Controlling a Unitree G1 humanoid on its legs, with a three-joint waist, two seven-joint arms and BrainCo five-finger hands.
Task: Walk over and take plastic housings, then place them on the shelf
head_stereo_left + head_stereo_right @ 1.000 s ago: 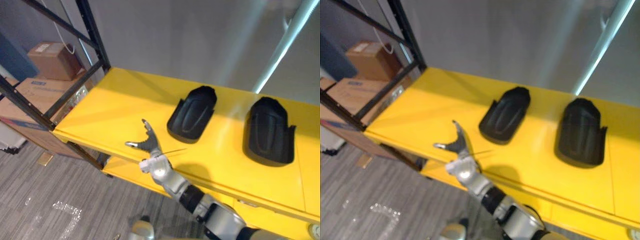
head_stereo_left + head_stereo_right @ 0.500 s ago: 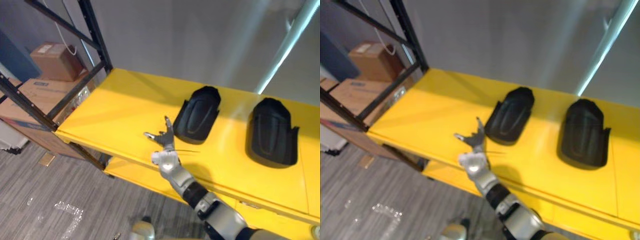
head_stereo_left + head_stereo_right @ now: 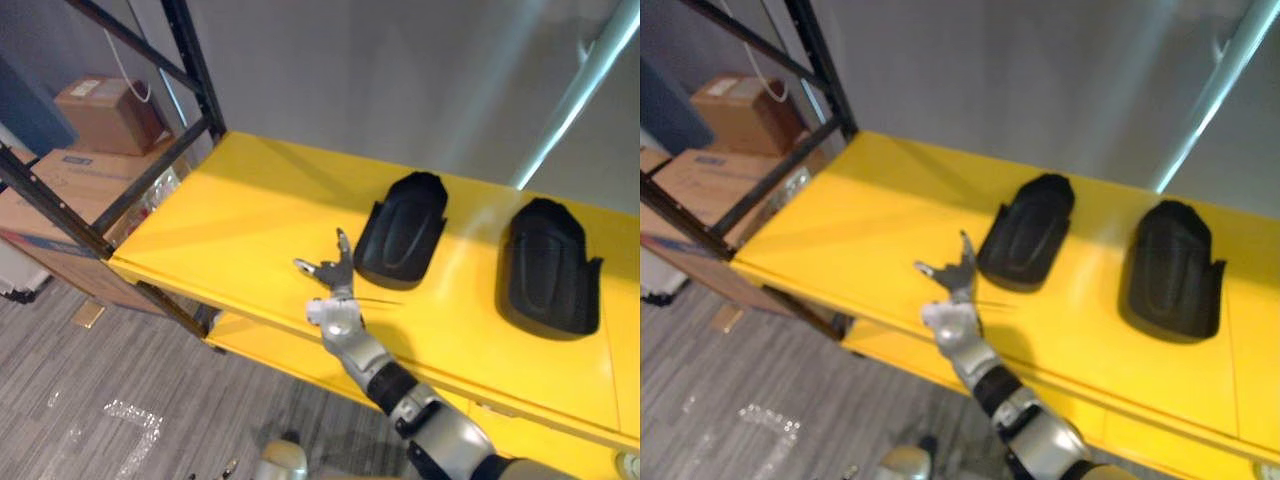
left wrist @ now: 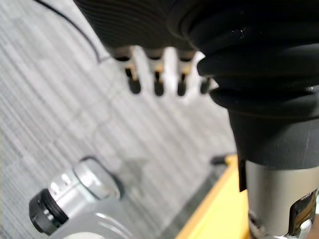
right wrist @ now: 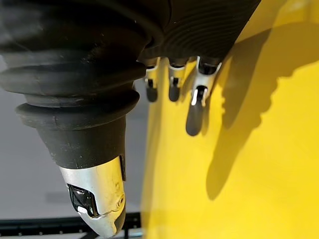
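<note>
A yellow shelf (image 3: 250,220) is running along a grey wall, carrying two black plastic housings. The nearer housing (image 3: 402,230) is lying just to the right of the right hand (image 3: 332,290), its long axis pointing away from the robot toward the wall. The other housing (image 3: 547,270) is sitting well off to the right. The right hand's fingers (image 5: 195,112) are spreading open above the shelf, holding nothing. The left hand (image 4: 164,74) is hanging over the floor with relaxed fingers, so the right hand is the nearer one.
</note>
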